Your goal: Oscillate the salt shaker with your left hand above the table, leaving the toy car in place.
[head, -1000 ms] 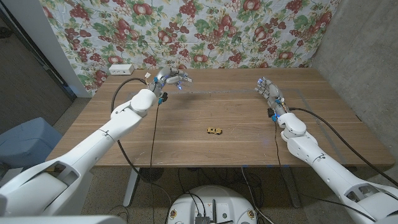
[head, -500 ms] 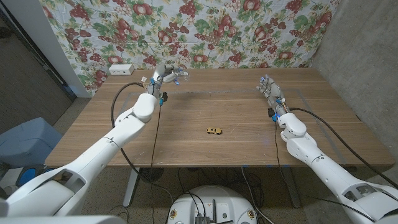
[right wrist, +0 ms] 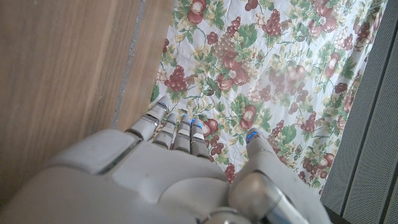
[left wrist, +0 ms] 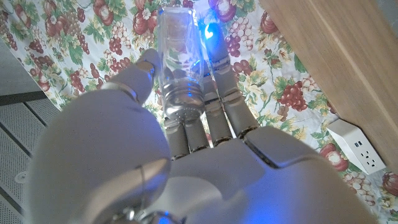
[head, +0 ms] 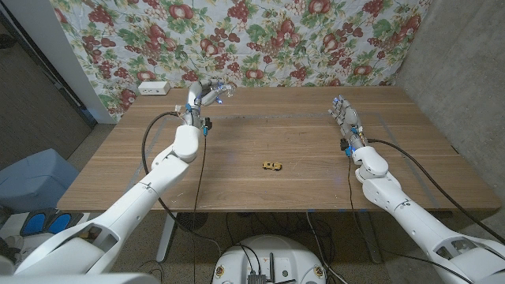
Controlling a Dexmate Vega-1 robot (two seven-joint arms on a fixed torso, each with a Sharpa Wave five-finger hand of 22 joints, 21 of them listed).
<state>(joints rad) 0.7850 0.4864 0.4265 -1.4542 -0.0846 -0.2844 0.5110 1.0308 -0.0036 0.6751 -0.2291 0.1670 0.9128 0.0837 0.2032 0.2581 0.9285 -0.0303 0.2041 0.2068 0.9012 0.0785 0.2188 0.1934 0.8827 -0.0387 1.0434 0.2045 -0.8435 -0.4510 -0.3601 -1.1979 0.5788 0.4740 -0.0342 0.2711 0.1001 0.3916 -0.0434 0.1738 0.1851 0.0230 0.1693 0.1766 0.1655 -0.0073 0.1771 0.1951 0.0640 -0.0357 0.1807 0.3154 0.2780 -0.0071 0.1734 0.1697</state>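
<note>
A clear glass salt shaker with a perforated metal cap (left wrist: pixel 178 68) is gripped between thumb and fingers of the left hand (head: pixel 207 92), raised at the head view's upper left. A small yellow toy car (head: pixel 272 166) is seen mid-table on the wooden table (head: pixel 292 142). The right hand (head: pixel 345 115) is held empty at the right, fingers apart.

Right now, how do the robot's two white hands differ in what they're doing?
The left hand grips a clear glass salt shaker with a metal cap, while the right hand holds nothing. The left hand's fingers wrap the shaker; the right hand's fingers are extended and apart. Both hang near the far side of the wooden table, away from the small yellow toy car.
</note>
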